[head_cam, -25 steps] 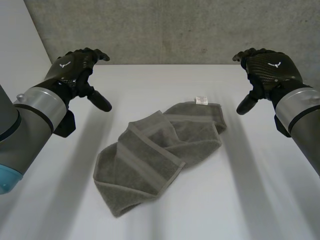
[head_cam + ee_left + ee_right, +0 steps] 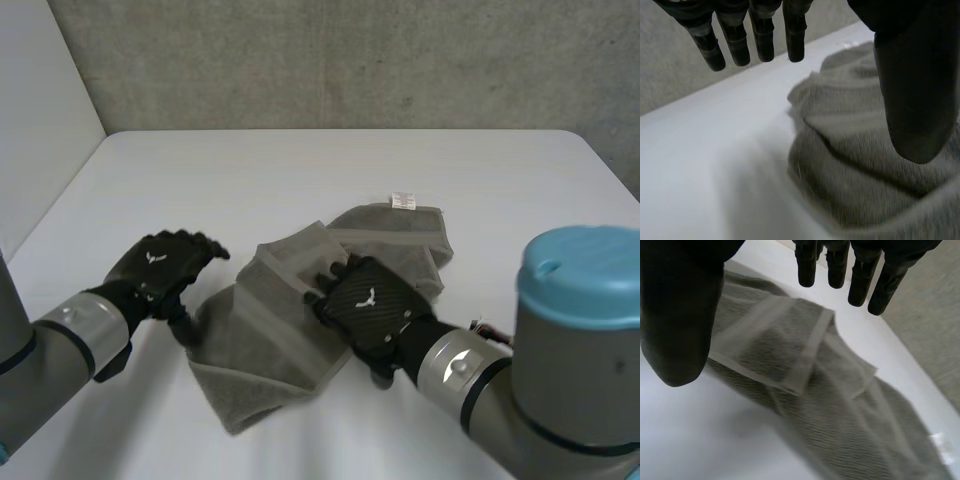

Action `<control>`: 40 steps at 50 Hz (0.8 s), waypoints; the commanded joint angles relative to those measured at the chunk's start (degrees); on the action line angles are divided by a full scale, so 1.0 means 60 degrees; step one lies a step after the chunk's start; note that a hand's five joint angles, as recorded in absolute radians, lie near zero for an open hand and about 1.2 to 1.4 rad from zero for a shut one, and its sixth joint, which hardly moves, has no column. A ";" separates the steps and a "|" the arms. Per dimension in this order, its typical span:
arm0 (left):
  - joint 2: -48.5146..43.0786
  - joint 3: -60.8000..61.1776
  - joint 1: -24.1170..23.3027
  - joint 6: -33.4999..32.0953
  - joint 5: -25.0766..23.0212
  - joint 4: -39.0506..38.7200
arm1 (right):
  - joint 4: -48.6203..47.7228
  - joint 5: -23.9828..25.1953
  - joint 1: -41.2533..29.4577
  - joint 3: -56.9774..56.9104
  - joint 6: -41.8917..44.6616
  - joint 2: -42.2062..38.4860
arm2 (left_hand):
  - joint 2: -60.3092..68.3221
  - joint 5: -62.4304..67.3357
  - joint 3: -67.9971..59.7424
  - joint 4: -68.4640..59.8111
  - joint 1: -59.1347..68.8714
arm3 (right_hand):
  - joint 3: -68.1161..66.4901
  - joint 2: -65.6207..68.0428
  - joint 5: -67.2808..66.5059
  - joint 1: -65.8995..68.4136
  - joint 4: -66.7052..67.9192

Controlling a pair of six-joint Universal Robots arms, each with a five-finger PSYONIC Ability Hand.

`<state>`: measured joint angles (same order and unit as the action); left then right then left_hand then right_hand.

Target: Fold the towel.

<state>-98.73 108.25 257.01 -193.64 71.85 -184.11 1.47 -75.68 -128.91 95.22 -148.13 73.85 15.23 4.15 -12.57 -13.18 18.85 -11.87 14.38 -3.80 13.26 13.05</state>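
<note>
Grey terry towel point(image 2: 265, 335): one piece, crumpled in loose overlapping folds with paler hem bands showing. A white label point(image 2: 402, 199) sits at the towel's far edge.

Right hand point(image 2: 370, 305): low over the towel's middle, back uppermost. In the right wrist view its fingers point(image 2: 860, 275) are straight and its thumb point(image 2: 680, 315) stands wide of them, with folded cloth below the palm. It holds nothing. I cannot tell whether it touches the cloth.

Left hand point(image 2: 160, 265): at the towel's left edge. Its fingers point(image 2: 762, 35) are straight and spread and its thumb point(image 2: 915, 90) is held apart above the cloth. It grasps nothing.

White table point(image 2: 500, 180): lies beneath the towel and extends on every side of it.

Change from half a second ago: both hands were raised and well apart, beyond the towel to its left and right. Both have since come down towards it. The towel's folds lie as they did.
</note>
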 commanded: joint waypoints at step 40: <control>-0.2032 0.0063 0.0818 -0.3205 -0.1912 0.0758 | -0.2222 -0.1273 -0.1558 -0.0430 -0.4741 -0.2101 | 0.4774 0.4955 0.0428 0.0531 0.4171 | 0.0311 1.0936 -1.1033 1.1124 -0.0509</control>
<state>-110.36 108.97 262.62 -213.33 61.67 -179.42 -12.35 -83.67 -139.58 93.10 -176.52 58.00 45.65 35.56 -12.57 -13.19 43.26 -11.87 69.10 -59.30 68.57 13.05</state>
